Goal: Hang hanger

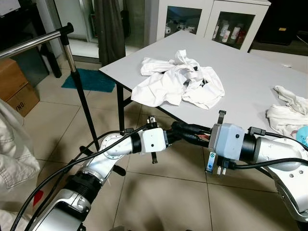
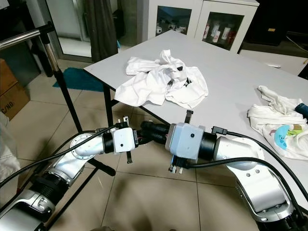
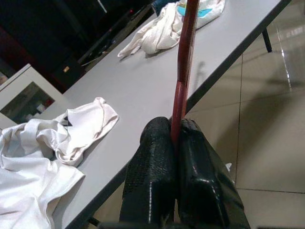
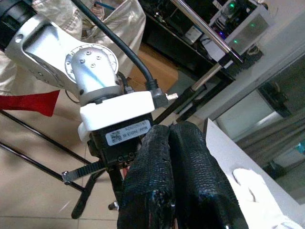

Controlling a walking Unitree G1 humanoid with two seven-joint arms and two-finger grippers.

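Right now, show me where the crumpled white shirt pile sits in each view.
Left eye view: crumpled white shirt pile, upper middle, near the table's corner.
Right eye view: upper middle, same corner.
Left wrist view: on the tabletop, beside the black fingers.
Right wrist view: probably the white cloth past the fingers.
Shared landmark: grey table.

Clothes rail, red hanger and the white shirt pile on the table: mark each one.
clothes rail (image 1: 29,43), left eye view, on its horizontal chrome bar.
red hanger (image 3: 185,57), left wrist view, on the red arm rising from the black fingers.
white shirt pile (image 1: 178,82), left eye view, middle of the crumpled cloth.
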